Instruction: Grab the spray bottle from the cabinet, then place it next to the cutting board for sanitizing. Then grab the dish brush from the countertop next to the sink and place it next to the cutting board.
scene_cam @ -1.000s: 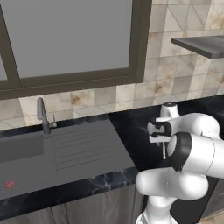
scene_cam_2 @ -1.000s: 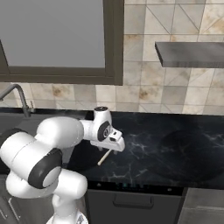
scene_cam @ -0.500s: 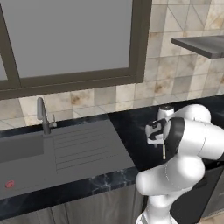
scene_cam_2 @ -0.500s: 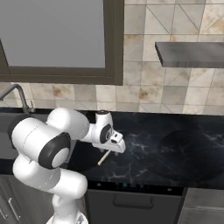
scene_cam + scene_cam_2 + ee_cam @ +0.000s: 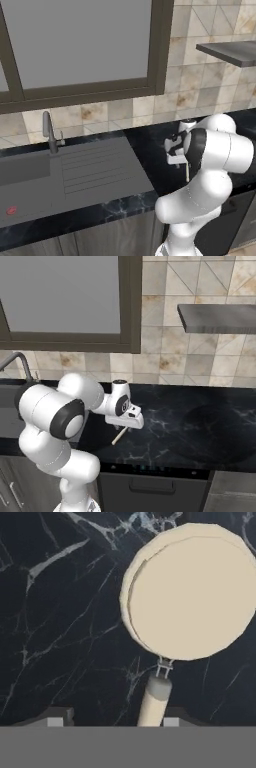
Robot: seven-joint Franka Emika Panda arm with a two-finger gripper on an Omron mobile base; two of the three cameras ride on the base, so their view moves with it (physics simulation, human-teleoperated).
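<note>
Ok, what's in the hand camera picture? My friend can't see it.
A pale cream dish brush lies on the glossy black countertop, its big round head up close. Its thin handle runs down between the gripper's two finger tips.

In the right base view you have the claw (image 5: 125, 423) low over the black marble desk (image 5: 200, 421), left of the frame's centre. The dish brush (image 5: 118, 437) pokes out just below it as a pale slender stick, slanting down and to the left across the desk; you cannot tell here whether the claw grips it. At the far left edge you see the curved grey faucet (image 5: 17, 363). In the upper right, the grey cabinet (image 5: 217, 318) shelf board juts from the tiled wall.
</note>
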